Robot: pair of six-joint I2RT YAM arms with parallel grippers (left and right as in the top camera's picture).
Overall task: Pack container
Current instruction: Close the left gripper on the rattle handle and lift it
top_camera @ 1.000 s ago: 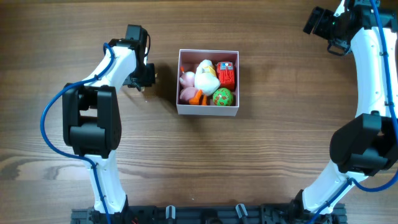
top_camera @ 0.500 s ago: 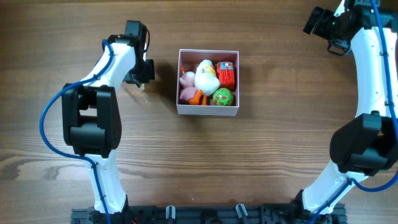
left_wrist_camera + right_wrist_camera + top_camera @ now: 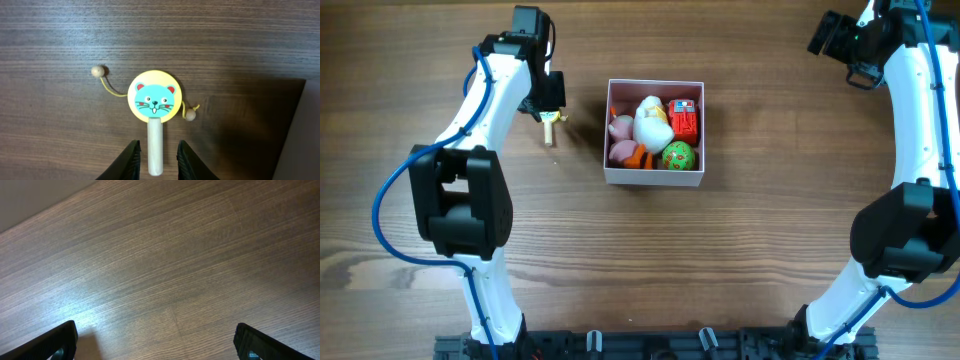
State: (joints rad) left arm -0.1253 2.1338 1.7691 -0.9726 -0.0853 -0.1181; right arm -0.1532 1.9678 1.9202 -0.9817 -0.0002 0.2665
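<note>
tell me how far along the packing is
Done: the square white-walled, pink-lined container holds several toys. In hand: the left gripper, open, hovers above the yellow wooden rattle with a blue animal face, lying on the table. Left: grip it and put it in.

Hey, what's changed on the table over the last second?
The left end effector pulled back toward the table's far edge, uncovering a mouse-faced rattle drum that lies flat, its handle below the raised, open fingers. The container, the toys in it and the right arm stayed put.
</note>
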